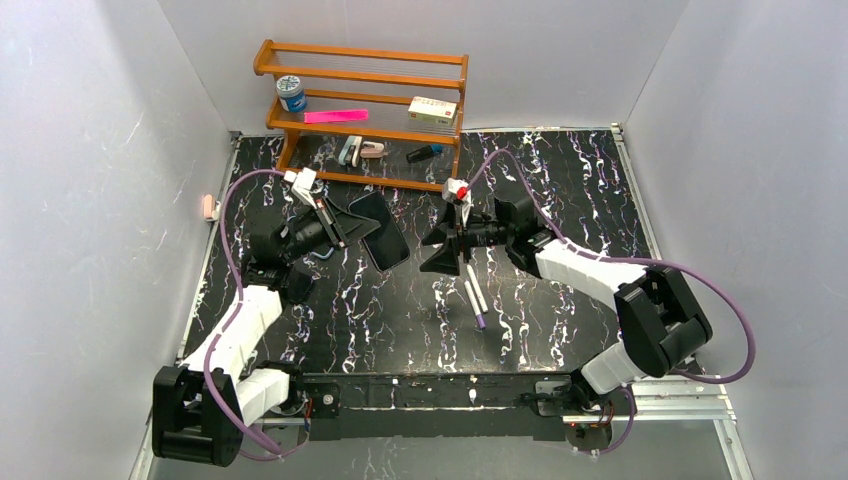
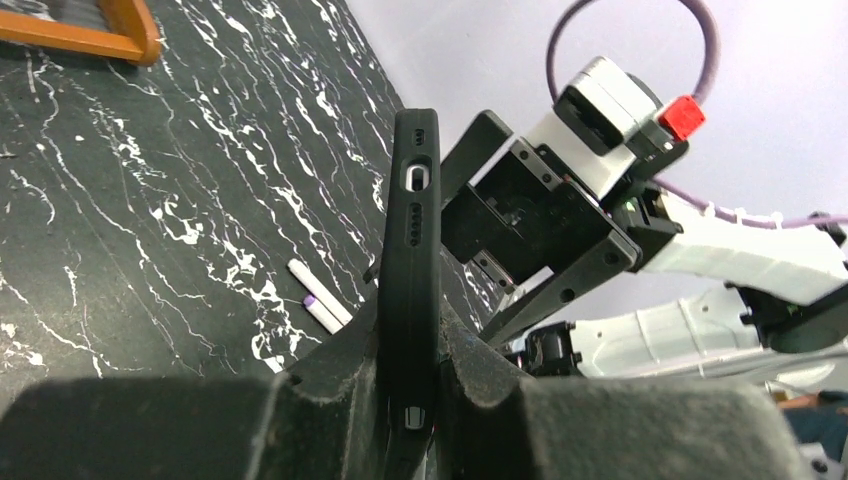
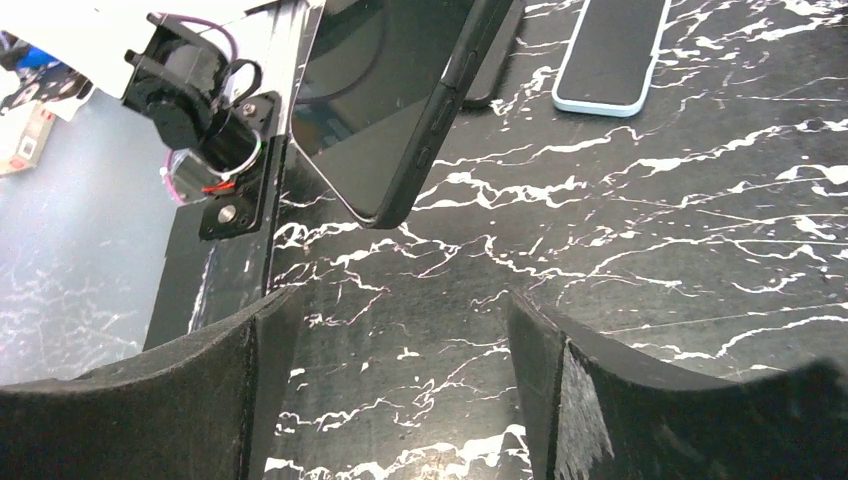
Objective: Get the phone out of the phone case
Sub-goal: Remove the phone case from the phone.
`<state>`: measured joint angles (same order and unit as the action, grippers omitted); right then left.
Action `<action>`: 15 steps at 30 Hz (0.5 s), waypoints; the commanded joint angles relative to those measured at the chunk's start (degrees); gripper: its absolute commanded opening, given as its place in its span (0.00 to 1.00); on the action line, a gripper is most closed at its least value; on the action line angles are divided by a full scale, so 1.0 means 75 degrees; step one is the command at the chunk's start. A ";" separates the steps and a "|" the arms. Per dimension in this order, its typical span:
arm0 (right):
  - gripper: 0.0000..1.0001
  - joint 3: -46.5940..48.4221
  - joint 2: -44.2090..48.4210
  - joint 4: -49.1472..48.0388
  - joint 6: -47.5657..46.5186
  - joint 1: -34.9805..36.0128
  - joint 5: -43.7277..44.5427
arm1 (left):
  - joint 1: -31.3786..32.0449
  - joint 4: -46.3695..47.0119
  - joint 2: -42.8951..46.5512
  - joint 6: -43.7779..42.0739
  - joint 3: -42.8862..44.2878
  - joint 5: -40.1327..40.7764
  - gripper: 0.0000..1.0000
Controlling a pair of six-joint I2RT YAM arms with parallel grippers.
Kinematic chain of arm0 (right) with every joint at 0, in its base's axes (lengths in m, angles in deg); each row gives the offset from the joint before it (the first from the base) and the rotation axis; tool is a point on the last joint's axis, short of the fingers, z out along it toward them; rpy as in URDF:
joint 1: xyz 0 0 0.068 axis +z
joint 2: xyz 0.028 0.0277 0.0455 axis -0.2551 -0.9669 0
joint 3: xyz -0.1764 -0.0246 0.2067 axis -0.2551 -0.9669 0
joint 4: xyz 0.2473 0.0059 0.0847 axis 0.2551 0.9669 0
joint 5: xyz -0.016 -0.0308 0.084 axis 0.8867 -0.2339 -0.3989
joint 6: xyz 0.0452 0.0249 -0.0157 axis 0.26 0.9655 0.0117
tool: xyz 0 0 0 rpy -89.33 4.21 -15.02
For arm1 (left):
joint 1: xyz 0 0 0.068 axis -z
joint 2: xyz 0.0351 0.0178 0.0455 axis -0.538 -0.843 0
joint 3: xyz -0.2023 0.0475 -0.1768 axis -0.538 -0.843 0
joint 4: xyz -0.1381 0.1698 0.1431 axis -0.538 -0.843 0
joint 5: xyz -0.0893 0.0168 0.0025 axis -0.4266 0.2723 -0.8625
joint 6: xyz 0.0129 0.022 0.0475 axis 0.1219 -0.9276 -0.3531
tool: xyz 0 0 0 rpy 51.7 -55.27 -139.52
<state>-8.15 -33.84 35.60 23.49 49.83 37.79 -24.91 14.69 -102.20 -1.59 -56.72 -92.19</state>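
Note:
The phone (image 1: 388, 240) sits in its black phone case and is held off the table, tilted, by my left gripper (image 1: 345, 228), which is shut on its lower end. In the left wrist view the phone case (image 2: 412, 230) stands edge-on between the pads of the left gripper (image 2: 412, 370), port end up. In the right wrist view the glossy screen of the phone (image 3: 385, 90) shows, with the black phone case (image 3: 440, 120) rimming it. My right gripper (image 1: 440, 255) is open, a short way right of the phone and facing it. Nothing lies between the fingers of the right gripper (image 3: 400, 330).
Two white markers (image 1: 475, 295) lie below the right gripper. A wooden shelf (image 1: 360, 110) with small items stands at the back. A second dark flat object (image 1: 365, 205) lies behind the held phone. A phone in a light blue case (image 3: 610, 50) lies on the table.

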 commanded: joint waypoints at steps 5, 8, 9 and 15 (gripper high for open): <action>0.76 0.0653 -0.0268 0.0251 -0.0854 0.0392 -0.0951 | -0.0034 -0.0104 0.0274 -0.0807 0.0700 -0.1414 0.00; 0.74 0.0897 -0.0378 0.0484 -0.1040 0.0478 -0.1163 | -0.0034 -0.0104 0.0287 -0.0956 0.0778 -0.1687 0.00; 0.73 0.1003 -0.0408 0.0541 -0.1105 0.0512 -0.1210 | -0.0034 -0.0099 0.0287 -0.0972 0.0803 -0.1740 0.00; 0.63 0.1388 -0.0634 0.0840 -0.1367 0.0757 -0.1481 | -0.0034 -0.0107 0.0287 -0.1051 0.0914 -0.1970 0.00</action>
<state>-1.59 -37.60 40.58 16.12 54.46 29.74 -24.91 11.78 -102.05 -8.39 -53.16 -103.27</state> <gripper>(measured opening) 0.649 0.149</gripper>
